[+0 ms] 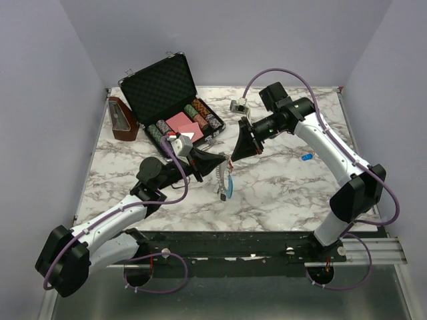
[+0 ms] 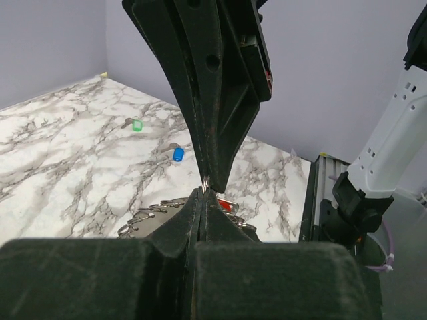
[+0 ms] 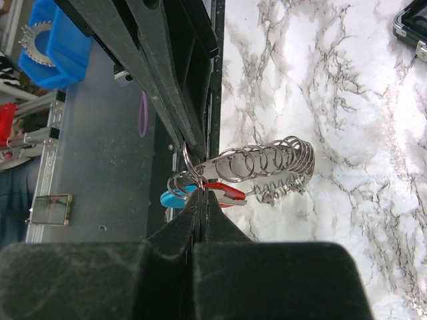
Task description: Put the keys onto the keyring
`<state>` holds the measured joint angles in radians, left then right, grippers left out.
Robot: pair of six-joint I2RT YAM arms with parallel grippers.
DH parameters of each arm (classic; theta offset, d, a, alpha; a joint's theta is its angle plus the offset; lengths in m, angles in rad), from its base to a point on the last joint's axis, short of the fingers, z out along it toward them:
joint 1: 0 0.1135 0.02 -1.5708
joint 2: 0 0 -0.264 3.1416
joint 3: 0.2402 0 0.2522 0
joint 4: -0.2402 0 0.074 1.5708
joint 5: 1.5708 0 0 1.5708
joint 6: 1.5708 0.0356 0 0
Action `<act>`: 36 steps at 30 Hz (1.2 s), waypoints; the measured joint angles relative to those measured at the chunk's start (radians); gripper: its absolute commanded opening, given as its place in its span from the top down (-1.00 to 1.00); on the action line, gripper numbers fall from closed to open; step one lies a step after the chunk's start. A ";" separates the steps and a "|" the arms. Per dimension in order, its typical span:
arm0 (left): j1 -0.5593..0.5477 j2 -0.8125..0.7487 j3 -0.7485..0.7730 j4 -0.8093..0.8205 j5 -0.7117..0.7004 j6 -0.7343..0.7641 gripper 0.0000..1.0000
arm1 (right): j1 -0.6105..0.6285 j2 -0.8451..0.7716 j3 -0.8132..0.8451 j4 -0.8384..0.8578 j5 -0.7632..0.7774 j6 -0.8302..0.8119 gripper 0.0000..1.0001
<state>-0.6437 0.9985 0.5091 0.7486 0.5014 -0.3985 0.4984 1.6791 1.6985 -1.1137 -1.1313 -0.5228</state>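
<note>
The keyring (image 1: 222, 179), a silver coil with a bright blue section (image 1: 230, 187), hangs above the table between my two grippers. My left gripper (image 1: 223, 165) is shut on one of its wire loops (image 2: 205, 181). My right gripper (image 1: 233, 157) meets it tip to tip and is shut on a wire loop, with the red key (image 3: 228, 191) just behind the fingertips. In the right wrist view the coil (image 3: 273, 160) stretches away from my right gripper (image 3: 202, 191), and the blue section (image 3: 173, 198) shows behind the fingertips. A blue key (image 1: 305, 157) lies loose on the table; it also shows in the left wrist view (image 2: 177, 154).
An open black case (image 1: 160, 83) with poker chips stands at the back left, a brown wooden object (image 1: 122, 119) beside it. A green-headed key (image 2: 137, 125) lies beyond the blue one. A small grey device (image 1: 239, 105) sits on my right arm. The table's right rail (image 2: 312, 200) is close.
</note>
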 measured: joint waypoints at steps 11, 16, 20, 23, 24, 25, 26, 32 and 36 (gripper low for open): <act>-0.002 0.026 -0.034 0.139 -0.031 -0.097 1.00 | 0.002 0.000 -0.030 0.044 -0.018 0.020 0.98; -0.002 0.063 -0.035 0.198 -0.034 -0.133 1.00 | 0.002 0.000 -0.036 0.054 -0.023 0.037 0.85; -0.002 0.066 -0.035 0.216 -0.034 -0.143 1.00 | 0.002 0.000 -0.037 0.059 -0.029 0.045 0.66; -0.002 0.066 -0.035 0.235 -0.041 -0.143 1.00 | 0.002 0.000 -0.037 0.057 -0.029 0.045 0.44; -0.002 0.066 -0.035 0.240 -0.043 -0.142 1.00 | 0.002 0.000 -0.037 0.055 -0.029 0.043 0.40; -0.002 0.066 -0.035 0.243 -0.044 -0.142 1.00 | 0.002 0.000 -0.036 0.051 -0.029 0.041 0.36; -0.001 0.066 -0.035 0.245 -0.045 -0.142 1.00 | 0.002 0.000 -0.034 0.046 -0.028 0.037 0.34; 0.000 0.066 -0.039 0.245 -0.045 -0.142 1.00 | 0.002 -0.002 0.027 0.016 -0.028 0.010 0.21; 0.000 0.066 -0.040 0.245 -0.045 -0.142 1.00 | 0.002 -0.004 0.063 0.017 -0.028 -0.002 0.19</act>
<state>-0.6434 1.0641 0.4690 0.9936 0.4568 -0.5404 0.5003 1.6752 1.7615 -1.0966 -1.1595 -0.5247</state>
